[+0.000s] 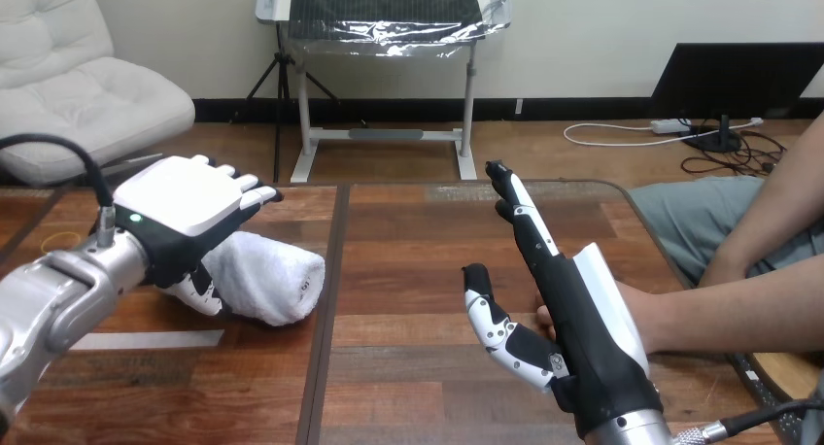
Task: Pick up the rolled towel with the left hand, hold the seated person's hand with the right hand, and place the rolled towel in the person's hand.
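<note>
Head view: L hand (189,207) open, fingers straight, over the rolled towel (267,275), which lies on the table (418,270) at left; thumb down beside the towel. R hand (573,319) open, fingers straight, set edge-up. Person's hand (541,318) is just behind it; can't tell if touching.

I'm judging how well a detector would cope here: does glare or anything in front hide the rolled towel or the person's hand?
Head view: the light is even, with no glare on either thing; the open left hand covers the left part of the rolled towel; the open right hand stands in front of the person's hand, leaving just its edges seen.
</note>
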`<state>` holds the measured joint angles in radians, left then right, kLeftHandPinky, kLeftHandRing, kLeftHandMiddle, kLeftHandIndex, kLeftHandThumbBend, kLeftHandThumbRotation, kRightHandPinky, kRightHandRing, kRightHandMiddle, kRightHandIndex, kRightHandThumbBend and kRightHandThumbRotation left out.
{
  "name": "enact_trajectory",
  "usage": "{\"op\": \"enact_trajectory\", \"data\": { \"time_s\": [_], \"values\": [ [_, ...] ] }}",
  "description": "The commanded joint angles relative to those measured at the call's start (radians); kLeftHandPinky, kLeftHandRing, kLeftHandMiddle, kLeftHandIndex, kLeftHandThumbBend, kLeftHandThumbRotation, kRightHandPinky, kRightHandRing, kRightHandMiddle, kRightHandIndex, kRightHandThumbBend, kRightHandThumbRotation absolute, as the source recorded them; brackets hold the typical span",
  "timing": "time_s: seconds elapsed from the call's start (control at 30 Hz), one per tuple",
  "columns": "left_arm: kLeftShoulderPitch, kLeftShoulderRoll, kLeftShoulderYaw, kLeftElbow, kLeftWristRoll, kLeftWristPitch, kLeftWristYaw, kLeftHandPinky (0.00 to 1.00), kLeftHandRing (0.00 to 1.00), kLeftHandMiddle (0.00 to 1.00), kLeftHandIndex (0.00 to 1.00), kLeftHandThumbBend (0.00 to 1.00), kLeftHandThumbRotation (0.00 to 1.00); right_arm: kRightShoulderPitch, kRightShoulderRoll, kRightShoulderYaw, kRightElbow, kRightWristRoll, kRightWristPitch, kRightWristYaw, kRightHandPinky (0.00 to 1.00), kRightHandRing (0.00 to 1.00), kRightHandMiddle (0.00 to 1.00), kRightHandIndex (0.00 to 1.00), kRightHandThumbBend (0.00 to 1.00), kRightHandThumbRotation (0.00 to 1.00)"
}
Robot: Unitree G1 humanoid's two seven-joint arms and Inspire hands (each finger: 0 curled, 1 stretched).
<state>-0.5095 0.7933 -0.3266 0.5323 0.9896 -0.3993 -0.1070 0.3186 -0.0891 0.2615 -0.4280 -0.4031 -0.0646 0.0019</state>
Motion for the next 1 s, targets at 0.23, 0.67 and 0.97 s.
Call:
{"op": "enact_trajectory", "data": {
  "time_s": [0.23, 0.67, 0.97],
  "values": [
    [-0.161, -0.068, -0.066, 0.154, -0.025, -0.021, -0.003, 0.97, 0.94, 0.94, 0.91, 0.86, 0.17, -0.036, 0.001, -0.004, -0.022, -0.007, -0.012, -0.008, 1.0, 0.98, 1.0, 1.0, 0.0, 0.0],
    [-0.233, -0.116, -0.132, 0.277, -0.005, -0.004, -0.003, 0.97, 0.94, 0.95, 0.92, 0.88, 0.18, -0.028, -0.002, -0.006, -0.026, -0.003, -0.013, -0.005, 1.0, 0.98, 1.0, 1.0, 0.0, 0.0],
    [-0.27, -0.147, -0.169, 0.356, -0.001, 0.01, 0.021, 0.96, 0.94, 0.95, 0.92, 0.88, 0.17, -0.025, -0.004, -0.008, -0.026, 0.004, -0.015, -0.001, 0.99, 0.95, 0.99, 1.0, 0.0, 0.0]
  ]
}}
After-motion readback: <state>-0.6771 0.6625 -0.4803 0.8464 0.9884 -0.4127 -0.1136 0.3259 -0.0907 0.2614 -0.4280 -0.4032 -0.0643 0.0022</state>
